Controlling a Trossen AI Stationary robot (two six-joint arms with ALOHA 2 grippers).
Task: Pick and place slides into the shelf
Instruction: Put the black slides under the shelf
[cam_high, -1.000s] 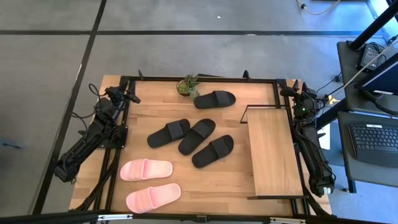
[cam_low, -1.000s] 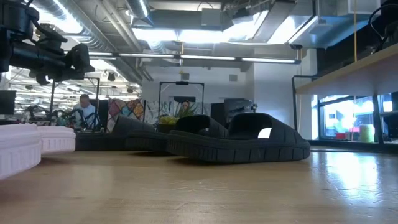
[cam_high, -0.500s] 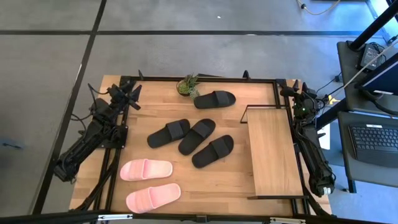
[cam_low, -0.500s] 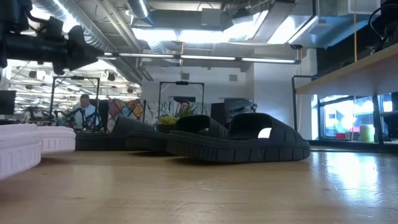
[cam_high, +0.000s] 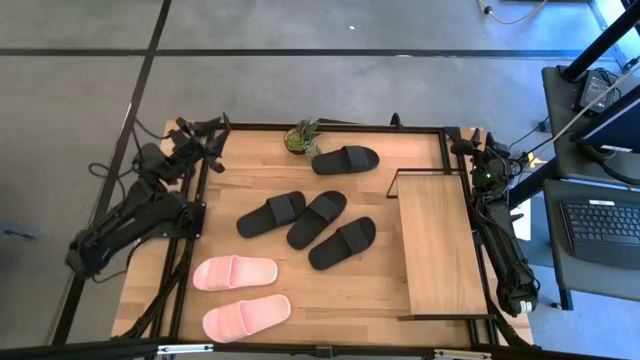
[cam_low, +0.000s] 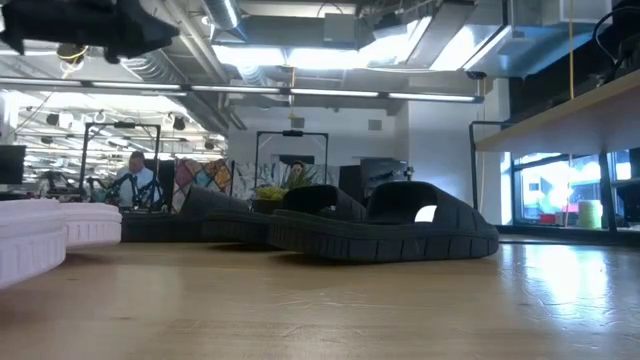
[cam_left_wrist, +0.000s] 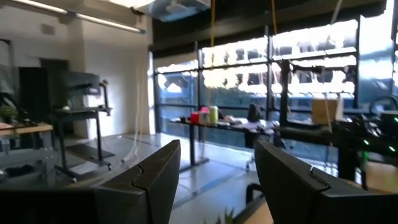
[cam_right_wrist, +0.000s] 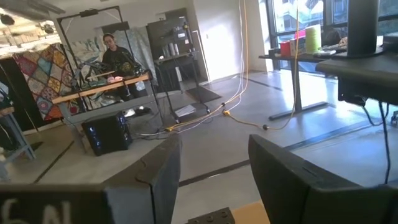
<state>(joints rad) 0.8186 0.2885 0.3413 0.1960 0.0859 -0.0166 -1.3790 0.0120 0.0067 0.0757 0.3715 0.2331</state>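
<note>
Black slides (cam_high: 305, 219) are seen lying in a loose group of three near the middle of the table (cam_high: 380, 290), a fourth black slide (cam_high: 345, 159) lies apart by a small plant (cam_high: 302, 137), and two pink slides (cam_high: 240, 295) lie at the near side; none is placed on the shelf (cam_high: 435, 240) yet. The left gripper (cam_high: 212, 141) is raised at the far left corner of the table, with its jaws standing apart and nothing between them, as the left wrist view shows. The three grouped slides lie ahead of these jaws and below them, well apart. The right gripper (cam_high: 487, 160) is parked at the far end of the shelf, jaws also apart and empty. The step in hand is judged to be the reach toward a first slide. For a good grasp, the jaws should be lowered over the wide strap and closed across it, since the strap is probably soft. The outermost slide of the group should be chosen, because its neighbours lie very close and could be pushed.
</note>
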